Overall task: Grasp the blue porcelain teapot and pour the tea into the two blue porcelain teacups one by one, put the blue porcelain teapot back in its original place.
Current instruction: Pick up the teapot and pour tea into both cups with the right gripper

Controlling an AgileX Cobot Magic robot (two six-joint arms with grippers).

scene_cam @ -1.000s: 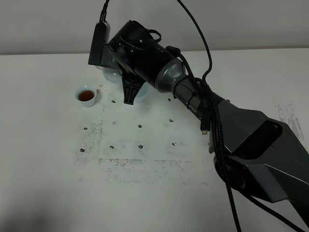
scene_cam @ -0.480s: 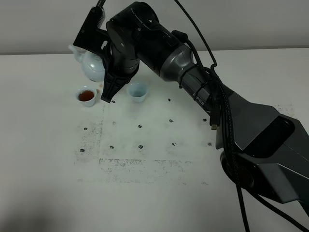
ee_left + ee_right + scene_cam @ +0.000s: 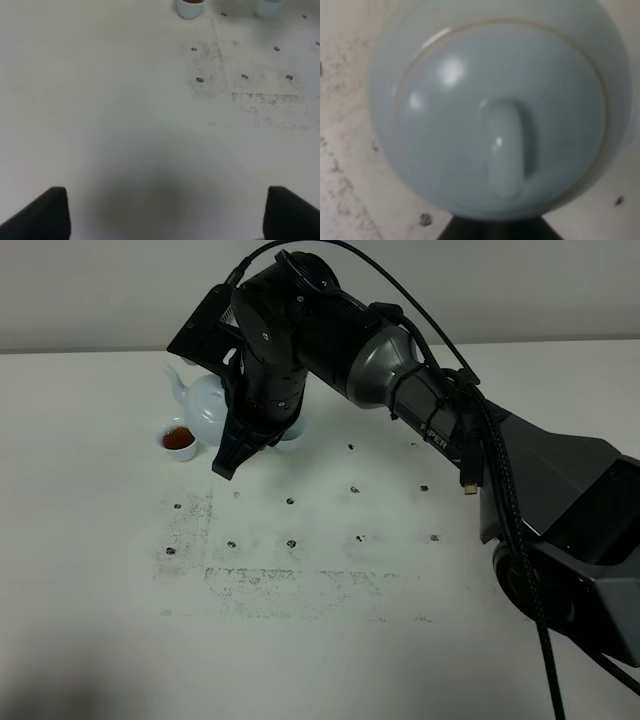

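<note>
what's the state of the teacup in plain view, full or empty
Not empty: the teacup shows dark reddish-brown inside its rim in the high view. How full, cannot tell.

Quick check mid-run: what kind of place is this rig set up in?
Most likely a lab test bench: a bare white tabletop with worn grid marks, a blank wall behind, and a blue teapot and filled teacup as props.

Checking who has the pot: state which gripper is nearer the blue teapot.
Right. The right gripper is at the teapot, which fills its wrist view. The left gripper hangs over bare table, with the filled teacup well ahead of it.
</note>
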